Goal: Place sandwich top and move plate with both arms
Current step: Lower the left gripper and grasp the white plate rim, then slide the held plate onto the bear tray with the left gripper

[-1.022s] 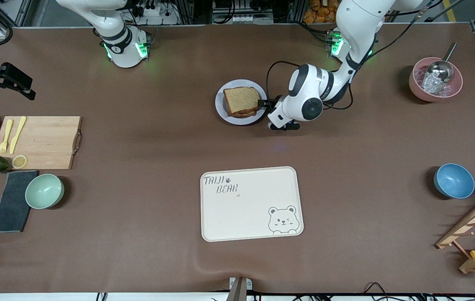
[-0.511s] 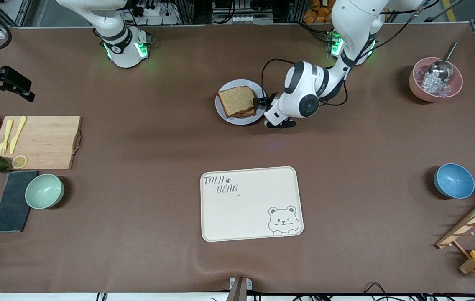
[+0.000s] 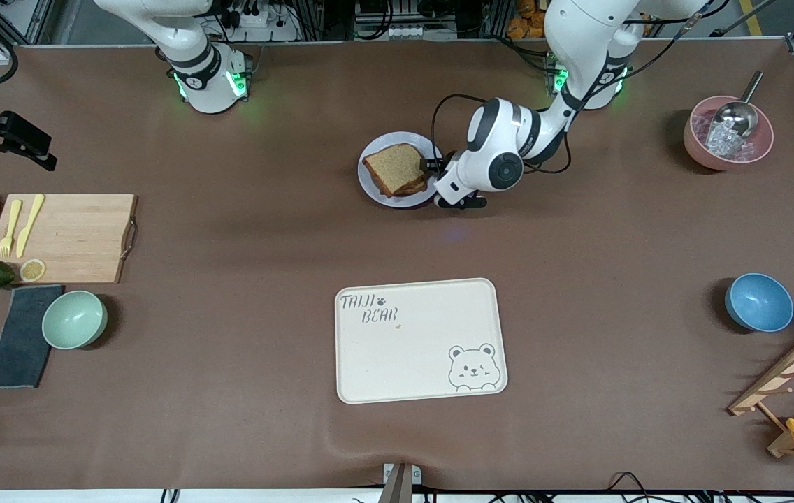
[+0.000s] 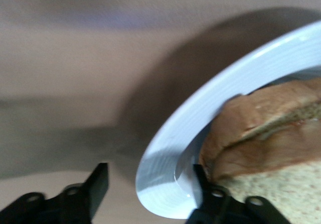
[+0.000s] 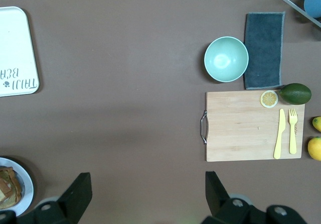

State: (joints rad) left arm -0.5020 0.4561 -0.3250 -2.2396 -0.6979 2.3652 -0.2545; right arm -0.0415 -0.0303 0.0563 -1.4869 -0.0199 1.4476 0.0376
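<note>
Sandwich top lies on the sandwich, which sits on the plate, in the front view. The plate stands on the brown table, between the two arm bases and farther from the front camera than the cream tray. On this tray one reads "TAIJI BEAR" with a small paw mark, and a bear face is drawn in one corner. The left gripper is low at the plate's rim, on the side toward the left arm's end of the table. The right arm waits, and its base part and gripper show. A wooden board with a yellow fork and knife lies toward the right arm's end, with a green bowl nearer to the camera. A pink bowl and a blue bowl stand toward the left arm's end.

In the left wrist view, the left gripper's fingers stand apart on both sides of the plate's rim, one outside the edge and one inside it, close to the bread crust. They are not yet pressed on it.

In the right wrist view, the right gripper is spread wide, holding nothing, high over bare table. The tray's writing shows here too, turned upside down, and the plate shows at the edge.
</note>
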